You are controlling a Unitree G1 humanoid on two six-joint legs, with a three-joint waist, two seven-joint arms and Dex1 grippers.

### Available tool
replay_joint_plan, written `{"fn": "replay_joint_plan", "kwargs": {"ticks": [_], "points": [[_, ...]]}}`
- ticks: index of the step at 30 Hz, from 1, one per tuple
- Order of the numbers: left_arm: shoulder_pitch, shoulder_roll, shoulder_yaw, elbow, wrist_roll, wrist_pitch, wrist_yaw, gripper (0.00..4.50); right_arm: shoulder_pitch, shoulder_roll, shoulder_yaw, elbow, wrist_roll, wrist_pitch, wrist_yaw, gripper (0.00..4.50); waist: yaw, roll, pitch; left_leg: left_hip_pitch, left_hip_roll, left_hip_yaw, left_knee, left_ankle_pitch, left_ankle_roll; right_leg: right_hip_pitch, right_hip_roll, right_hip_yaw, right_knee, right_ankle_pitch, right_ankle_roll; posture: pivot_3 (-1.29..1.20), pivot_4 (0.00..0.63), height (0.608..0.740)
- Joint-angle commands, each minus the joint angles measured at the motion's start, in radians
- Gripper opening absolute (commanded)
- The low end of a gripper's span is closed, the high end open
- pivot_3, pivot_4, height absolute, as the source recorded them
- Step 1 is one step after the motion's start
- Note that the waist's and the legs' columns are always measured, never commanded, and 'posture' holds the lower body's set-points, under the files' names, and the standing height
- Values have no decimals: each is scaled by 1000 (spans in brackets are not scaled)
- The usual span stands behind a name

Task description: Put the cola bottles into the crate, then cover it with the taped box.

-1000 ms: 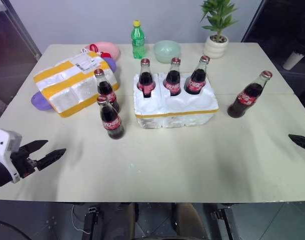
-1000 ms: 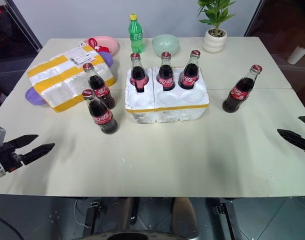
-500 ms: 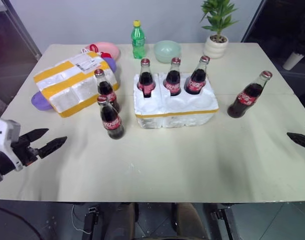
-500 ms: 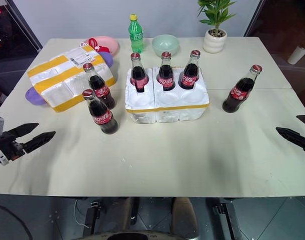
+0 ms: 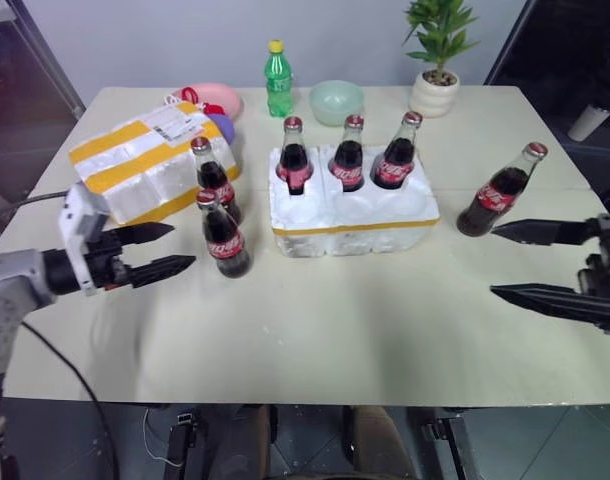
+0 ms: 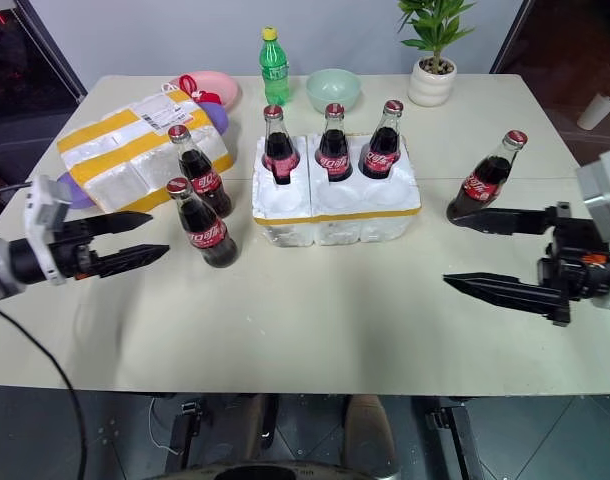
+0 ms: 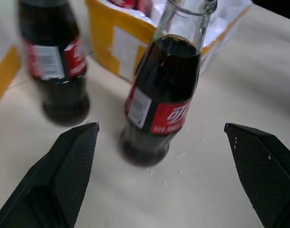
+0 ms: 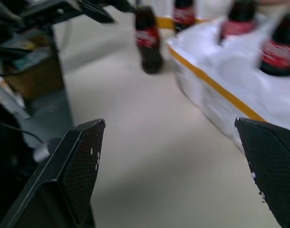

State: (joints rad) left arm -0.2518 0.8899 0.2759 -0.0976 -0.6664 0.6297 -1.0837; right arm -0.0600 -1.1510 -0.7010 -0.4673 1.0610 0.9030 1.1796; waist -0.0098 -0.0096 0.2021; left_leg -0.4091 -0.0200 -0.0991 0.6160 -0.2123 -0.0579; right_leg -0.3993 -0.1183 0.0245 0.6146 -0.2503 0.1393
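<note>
Pale beige table (image 5: 315, 330) against a white wall, dark doorways either side. Biggest item: taped box (image 5: 145, 172), white foam with broad yellow bands and a shipping label, lying at far left of the table, not yet used as a cover. Next the crate (image 5: 353, 215), low white foam tray with a thin yellow band, mid-table, open on top. Three cola bottles stand in its back row of wells: (image 5: 293, 155), (image 5: 348, 153), (image 5: 398, 151); front wells look empty. Three cola bottles are left outside: two just left of the crate, (image 5: 222, 234) nearer and (image 5: 211, 180) behind it beside the taped box, plus one (image 5: 498, 190) well right of the crate. So roughly half the loading looks done; three bottles and the covering remain. Left gripper (image 5: 157, 250) has jaws spread wide, holding nothing, aimed at the nearer left bottle and just short of it; the left wrist view puts that bottle (image 7: 161, 95) between the fingers but apart from them. Right gripper (image 5: 515, 262) is also spread wide and empty, well above the table, with no bottle near its fingers. Likely next: the left arm takes its nearest bottle. Back edge clutter: green soda bottle (image 5: 276, 78), mint bowl (image 5: 335, 100), potted plant (image 5: 437, 60), pink bowl (image 5: 213, 98).
</note>
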Motion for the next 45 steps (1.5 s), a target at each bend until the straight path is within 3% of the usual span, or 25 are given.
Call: {"fn": "replay_joint_plan", "kwargs": {"ticks": [1, 13, 16, 18, 22, 27, 32, 35, 39, 45], "points": [[-69, -33, -71, 55, 52, -67, -22, 4436, -47, 3, 26, -64, 114, 32, -65, 4500, 0, 0, 0, 0, 0, 0, 0, 0, 0, 0, 0, 0, 0, 0, 0, 0, 150, 739], [-229, -160, -235, 264, 191, -212, -86, 4436, -167, 11, 130, -88, 244, 53, -260, 4500, -2, -1, 0, 0, 0, 0, 0, 0, 0, 0, 0, 0, 1, 1, 2, 0, 150, 739], [-225, -146, -234, 255, 187, -207, -120, 3604, -183, 20, 134, -82, 265, 49, -310, 4500, -3, -1, 0, -1, 0, 0, 0, 0, 0, -1, 0, 0, 1, 2, 4, 0, 150, 739], [-220, -128, -229, 242, 187, -195, -131, 2795, -191, 26, 136, -78, 281, 48, -336, 4500, -3, -1, 0, -1, 0, 0, 0, 0, 0, -1, 0, 0, 1, 2, 4, 0, 150, 739], [-235, -97, -198, 187, 117, -95, -161, 2809, -185, 32, 138, -86, 287, 49, -358, 4500, -3, -1, 1, -1, 0, -1, 0, 0, 0, -1, 0, 0, 2, 2, 4, 0, 150, 739], [-338, -36, -157, 84, -88, 176, -228, 2809, -155, 38, 134, -97, 279, 48, -366, 4500, 0, -3, 2, -3, 0, -2, 1, 0, 0, -4, 1, 0, 4, 2, 4, 0, 150, 739], [-559, -160, -182, 86, -172, 277, -150, 2809, -136, 46, 113, -98, 282, 42, -390, 4500, 5, -3, 2, -10, -1, -7, 10, 0, 0, -4, 2, -4, 5, 2, 4, 0, 150, 739], [-693, -309, -217, 150, -140, 243, -61, 2809, -115, 59, 101, -112, 284, 34, -410, 4500, 5, -3, 2, -11, -2, -7, 13, 0, 1, -4, 1, -4, 5, 3, 6, 0, 150, 739], [-810, -502, -317, 310, 65, 33, 80, 2809, -87, 81, 82, -139, 282, 22, -446, 4500, 3, -3, 2, -12, -2, -8, 14, 0, 1, -4, 2, -4, 6, 4, 8, 0, 150, 739], [-878, -631, -392, 524, 256, -181, 149, 2809, -47, 97, 44, -164, 287, 13, -481, 4500, -4, -3, 2, -12, -2, -7, 12, 0, 1, -6, 2, -4, 7, 5, 8, 0, 150, 739]]}}
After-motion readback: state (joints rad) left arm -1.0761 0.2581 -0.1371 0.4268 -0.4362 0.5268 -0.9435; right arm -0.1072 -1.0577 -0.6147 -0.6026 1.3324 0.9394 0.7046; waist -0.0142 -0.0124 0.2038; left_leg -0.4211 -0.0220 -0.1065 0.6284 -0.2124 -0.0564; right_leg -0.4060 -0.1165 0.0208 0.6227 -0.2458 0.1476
